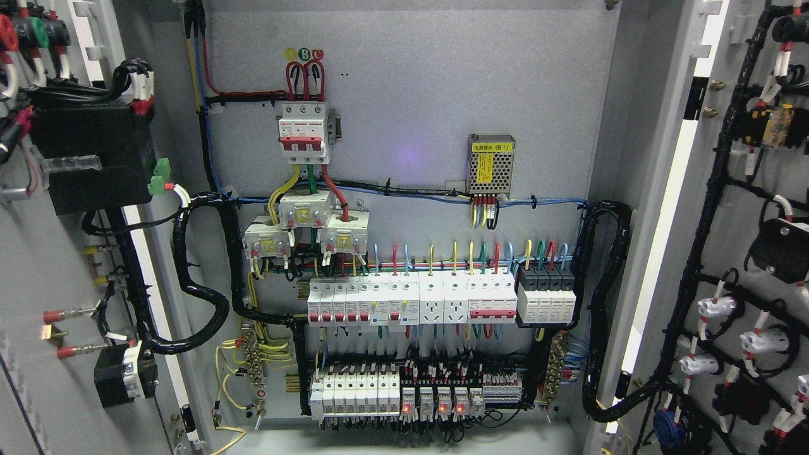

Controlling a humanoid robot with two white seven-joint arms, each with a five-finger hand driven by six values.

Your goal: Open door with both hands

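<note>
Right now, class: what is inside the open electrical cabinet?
Inside the cabinet: a red main breaker, a metal power supply, breaker rows and coloured wiring. Anything behind the backplate is hidden.

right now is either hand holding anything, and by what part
It cannot be told: neither robot hand shows in the head view. Both cabinet doors, left door and right door, stand swung open, with no hand on them.
</note>
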